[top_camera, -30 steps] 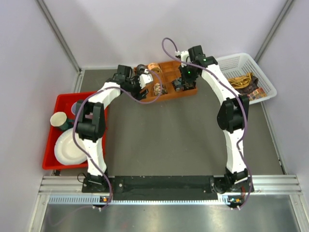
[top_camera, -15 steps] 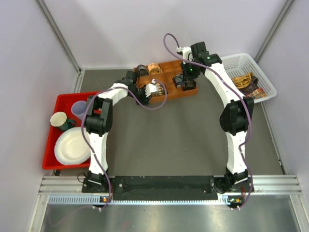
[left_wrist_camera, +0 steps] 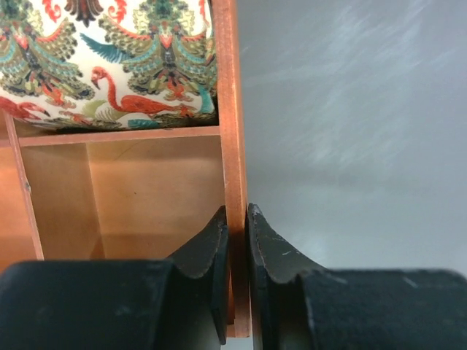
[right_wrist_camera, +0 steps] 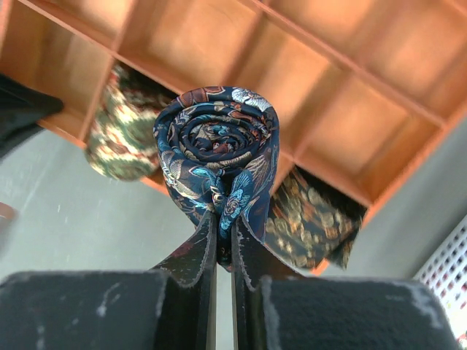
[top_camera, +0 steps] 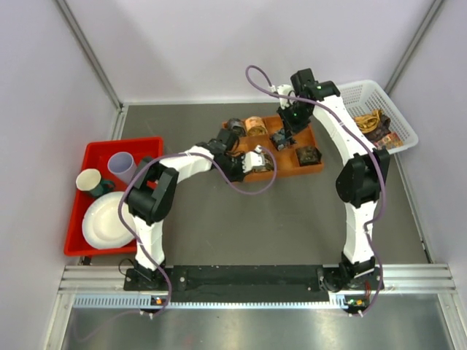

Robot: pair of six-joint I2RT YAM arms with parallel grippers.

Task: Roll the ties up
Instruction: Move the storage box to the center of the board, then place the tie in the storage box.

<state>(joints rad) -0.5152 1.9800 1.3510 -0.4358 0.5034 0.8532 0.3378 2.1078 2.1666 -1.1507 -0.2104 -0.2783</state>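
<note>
My left gripper [left_wrist_camera: 236,230] is shut on the side wall of the orange wooden tray [left_wrist_camera: 146,189], one jaw inside, one outside. A cream tie with red birds [left_wrist_camera: 109,65] fills the compartment beyond. In the top view this left gripper [top_camera: 244,162] sits at the tray's [top_camera: 290,169] near left corner. My right gripper [right_wrist_camera: 225,233] is shut on a rolled dark blue floral tie [right_wrist_camera: 219,142], held above the tray [right_wrist_camera: 219,44]. Two more rolled ties lie in compartments below: a green-cream one [right_wrist_camera: 124,131] and a dark gold-patterned one [right_wrist_camera: 310,219].
A white basket [top_camera: 394,109] at the back right holds loose gold and brown ties [top_camera: 368,122]. A red bin [top_camera: 146,146] on the left carries cups [top_camera: 120,164] and a white plate [top_camera: 106,222]. A brown coil [top_camera: 255,124] stands at the tray's far edge.
The left gripper closed on the tray's wall and the tray slid right and nearer. The right gripper stayed shut on the blue tie, shifting slightly with the tray.
</note>
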